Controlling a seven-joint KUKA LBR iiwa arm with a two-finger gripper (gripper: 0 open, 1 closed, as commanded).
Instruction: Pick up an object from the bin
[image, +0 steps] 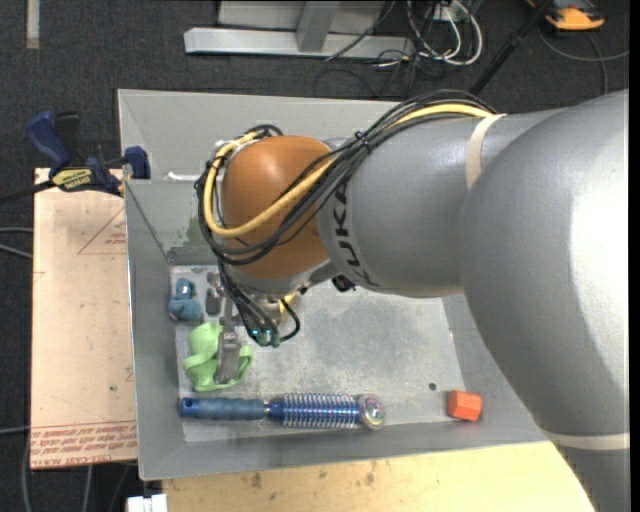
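Gripper down against pale green figure, which lies just above handle end of blue brush. Clenched or released: cannot tell. Orange block sits past the brush's bristle end

A robotics lab: an industrial arm over a grey metal bin, loose cables on dark carpet behind the bin.
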